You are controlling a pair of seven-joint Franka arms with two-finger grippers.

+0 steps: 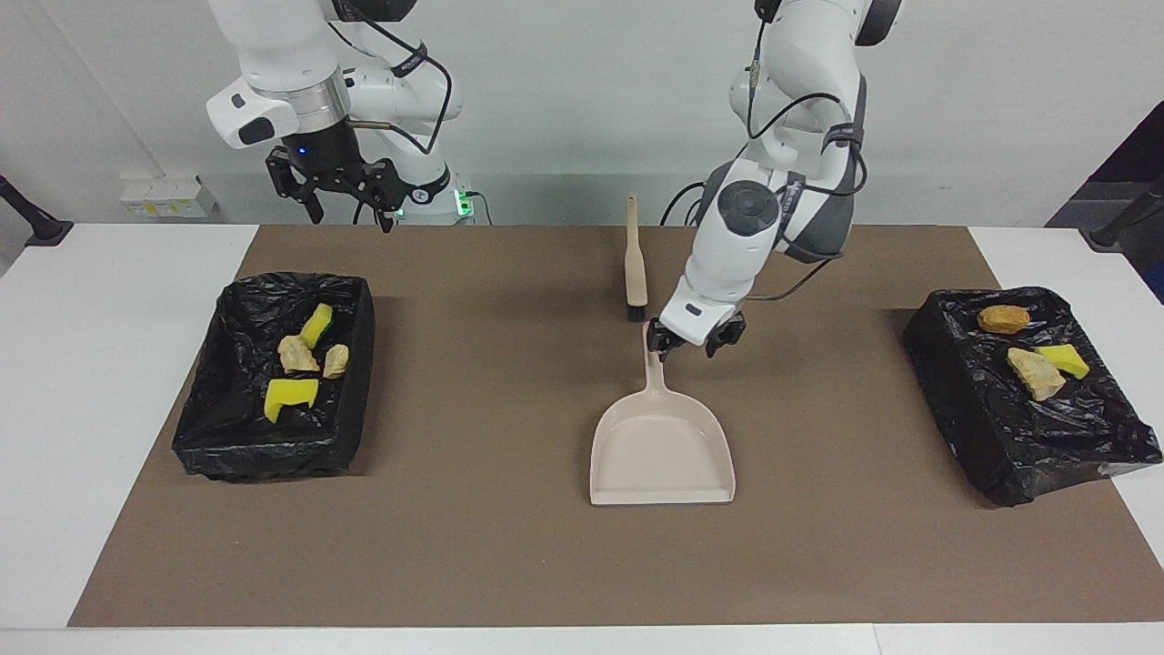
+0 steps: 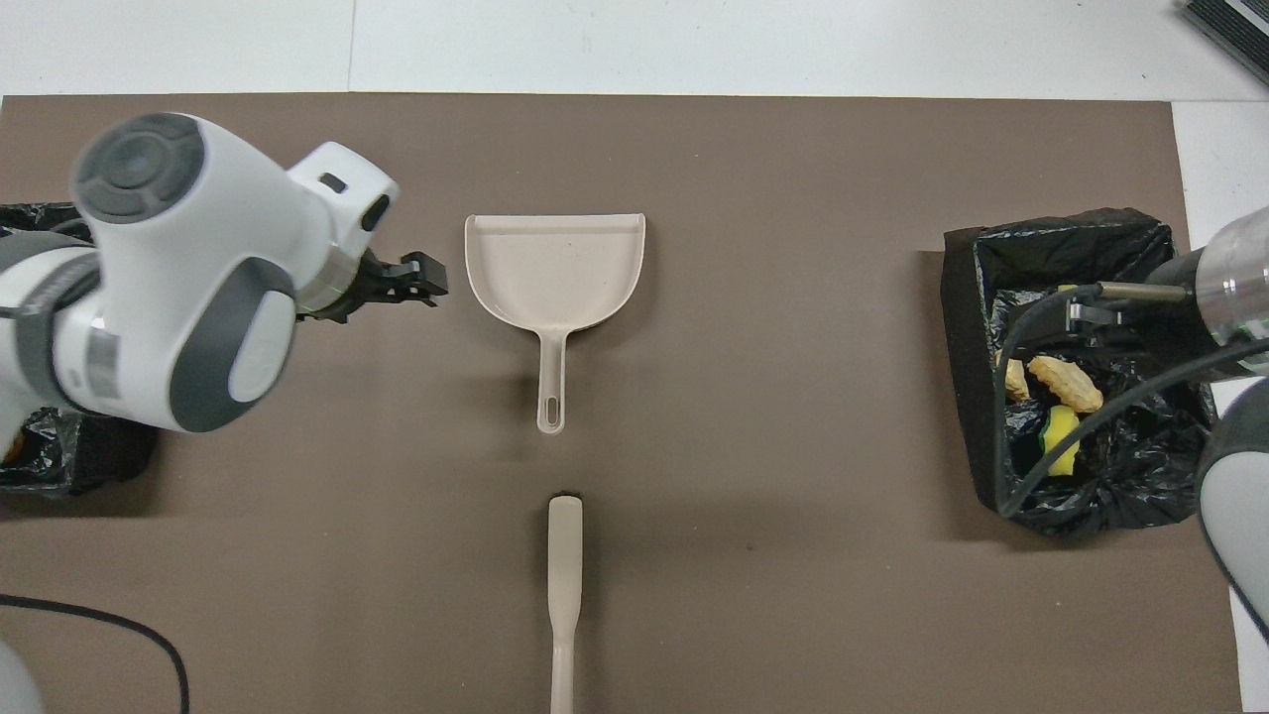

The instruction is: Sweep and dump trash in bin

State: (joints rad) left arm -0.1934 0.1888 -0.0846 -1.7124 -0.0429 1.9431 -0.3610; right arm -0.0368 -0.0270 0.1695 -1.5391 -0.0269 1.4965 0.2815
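Note:
The beige dustpan [image 1: 662, 448] lies flat and empty on the brown mat, its handle [image 2: 551, 382] pointing toward the robots. My left gripper [image 1: 691, 344] hangs open high above the mat beside the dustpan's scoop, holding nothing. The trash lies in two black-lined bins. The bin [image 1: 264, 455] at the right arm's end holds yellow chunks [image 1: 289, 394] and beige lumps [image 1: 296, 355]. In the other bin [image 1: 964, 409] are a brown lump [image 1: 1003, 318], a beige lump [image 1: 1035, 373] and a yellow chunk [image 1: 1062, 359]. My right gripper [image 1: 346, 189] waits open, raised high over the bin at the right arm's end.
The beige brush [image 1: 635, 264] lies on the mat [image 1: 509, 546] between the dustpan's handle and the robots, in line with the handle. In the overhead view the left arm covers most of its end's bin [image 2: 59, 461]. White tabletop borders the mat.

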